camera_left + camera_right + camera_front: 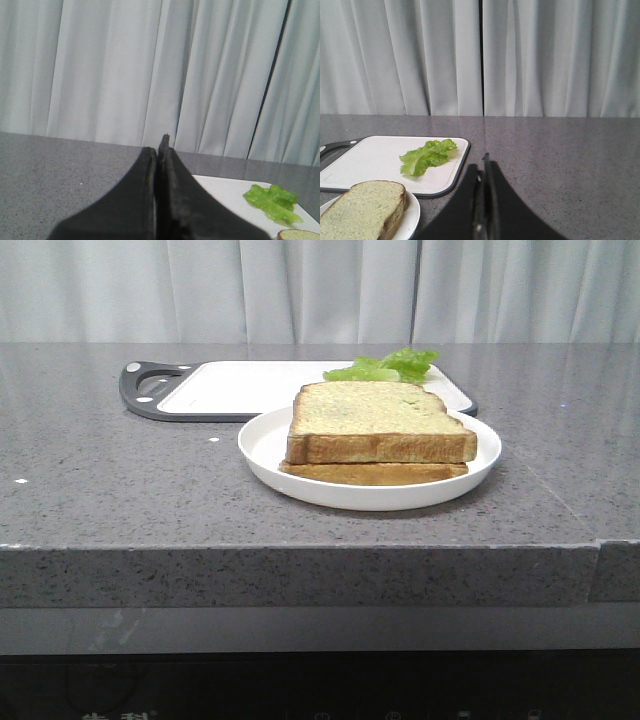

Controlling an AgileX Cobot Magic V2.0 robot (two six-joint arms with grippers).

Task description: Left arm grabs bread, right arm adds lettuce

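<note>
Nothing done: bread [382,422] sits on thin slice [375,473], lettuce [385,366] far behind; left gripper [159,150] and right gripper [483,167] closed, empty.

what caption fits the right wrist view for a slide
Right gripper, jaws shut, above the counter; lettuce on the cutting board, bread on the plate.

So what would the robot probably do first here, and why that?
Probably the left gripper opens and moves toward the thick bread. That slice lies on a thinner slice on the white plate, untouched. Both the left gripper and the right gripper are shut and empty, away from the food. The lettuce waits on the cutting board behind.
</note>
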